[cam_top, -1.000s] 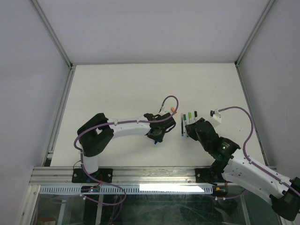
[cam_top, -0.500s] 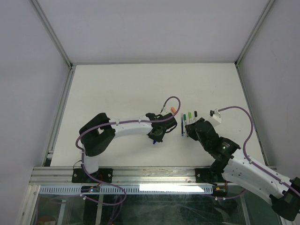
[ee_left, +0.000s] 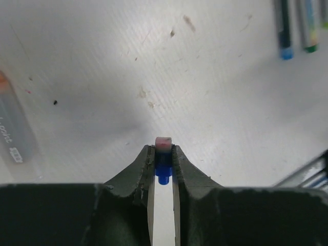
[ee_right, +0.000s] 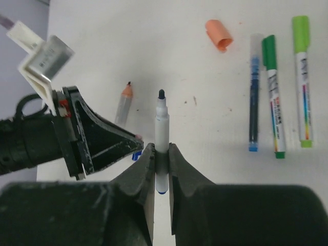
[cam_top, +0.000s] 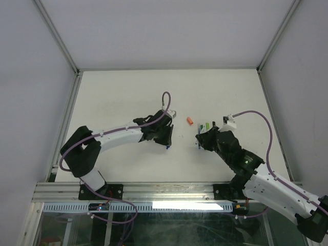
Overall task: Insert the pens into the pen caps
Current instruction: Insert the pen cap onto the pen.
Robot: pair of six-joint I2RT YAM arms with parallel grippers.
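A flat, matt white table (cam_top: 128, 97), faintly ribbed and flecked with small dark marks, is seen beneath both arms. On it, four more pens (ee_right: 270, 87) are laid side by side, well apart from the grippers: slim straight barrels with blue, dark green, light green and black ends. A grey pen (ee_right: 124, 106) with an orange-red tip is left lying uncapped close to the left arm's fingers.

An uncapped pen (ee_right: 162, 123) is clamped in the right gripper (ee_right: 161, 148), which is closed round the lower barrel; the dark tip is pointed away from the wrist and the blue end is left showing between the jaws. The barrel is judged to be light, stiff, smooth plastic, so a slip or a turn under a sideways push can be expected. A hold low on the barrel, as here, is thought sound, since enough length is left free for the cap.

A small blue cap (ee_left: 163, 169) is pinched by the left gripper (ee_left: 163, 151), whose jaws are drawn nearly together on its sides. The cap is stubby and rounded, hard and glossy, and easily squirted out if squeezed off-centre; its flanks are best gripped, with the mouth left clear. Which way the mouth faces cannot be told. Cap and pen tip are held near one another, not yet joined.

A short orange cap (ee_right: 219, 34), open-ended and tubular, is left lying alone beyond the row of pens.
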